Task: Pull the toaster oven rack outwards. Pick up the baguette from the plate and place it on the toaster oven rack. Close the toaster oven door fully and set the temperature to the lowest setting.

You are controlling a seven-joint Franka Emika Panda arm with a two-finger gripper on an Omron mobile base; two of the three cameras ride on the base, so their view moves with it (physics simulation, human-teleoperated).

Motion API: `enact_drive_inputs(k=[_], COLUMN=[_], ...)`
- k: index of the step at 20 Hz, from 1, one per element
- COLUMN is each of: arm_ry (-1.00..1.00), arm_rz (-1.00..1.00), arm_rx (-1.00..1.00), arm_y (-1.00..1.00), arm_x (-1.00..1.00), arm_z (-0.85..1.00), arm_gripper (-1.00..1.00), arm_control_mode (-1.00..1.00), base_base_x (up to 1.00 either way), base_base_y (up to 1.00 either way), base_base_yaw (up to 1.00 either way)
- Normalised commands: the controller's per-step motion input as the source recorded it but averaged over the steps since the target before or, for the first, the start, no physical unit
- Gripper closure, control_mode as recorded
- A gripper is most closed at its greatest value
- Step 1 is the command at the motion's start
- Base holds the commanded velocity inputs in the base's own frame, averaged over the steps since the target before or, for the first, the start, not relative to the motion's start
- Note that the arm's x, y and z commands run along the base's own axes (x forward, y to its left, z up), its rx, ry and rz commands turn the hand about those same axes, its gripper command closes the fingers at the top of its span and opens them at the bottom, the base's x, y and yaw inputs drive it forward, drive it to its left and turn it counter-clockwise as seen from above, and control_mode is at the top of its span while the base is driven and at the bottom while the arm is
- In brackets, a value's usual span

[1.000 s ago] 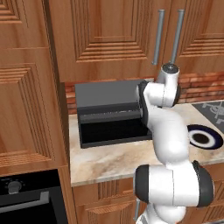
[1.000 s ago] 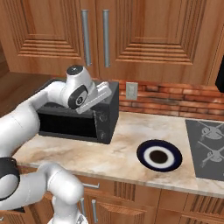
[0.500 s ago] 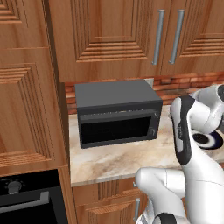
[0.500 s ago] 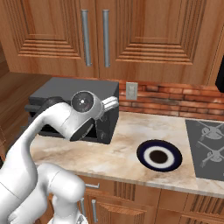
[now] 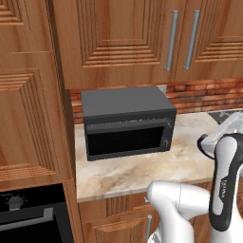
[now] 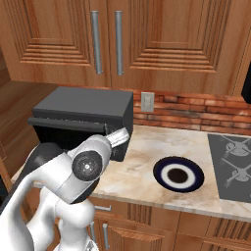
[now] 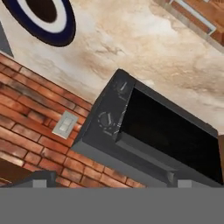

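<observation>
The dark grey toaster oven [image 5: 127, 121] stands on the marble counter with its black door [image 5: 126, 141] upright against the front. In the hand view the toaster oven [image 7: 144, 140] appears rolled, its control strip with knobs [image 7: 109, 117] nearest me and the dark door [image 7: 173, 142] beside it. The rack is hidden behind the door. The navy-rimmed plate [image 6: 179, 174] lies to the oven's right with nothing on it, and the plate [image 7: 41, 17] reappears at the top left of the hand view. The baguette is out of view. My gripper [image 7: 111, 183] is open, off the oven's right front corner, holding nothing.
A stovetop [image 6: 231, 165] lies right of the plate. A wall outlet [image 6: 147, 101] sits on the brick backsplash behind the counter. Upper cabinets with long handles [image 6: 105, 41] hang above. A built-in black oven [image 5: 28, 216] sits low at the left.
The arm has swung away from the toaster oven's front, down and to the right. The oven front, blocked by the arm before, now shows fully. The gripper has stayed open.
</observation>
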Motion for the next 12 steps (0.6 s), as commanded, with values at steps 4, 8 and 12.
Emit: enact_drive_inputs(k=[4, 8, 12], arm_ry=[-0.05, 0.00, 0.00], arm_rz=[0.14, 0.12, 0.20], arm_rx=[-0.01, 0.00, -0.04], arm_y=[0.23, 0.19, 0.19], arm_x=[-0.67, -0.72, -0.51], arm_z=[-0.02, 0.00, 0.00], arm_gripper=[-1.00, -1.00, -1.00], arm_control_mode=[-1.00, -1.00, -1.00], base_base_x=[0.00, 0.00, 0.00], base_base_y=[0.00, 0.00, 0.00], base_base_yaw=[0.00, 0.00, 0.00])
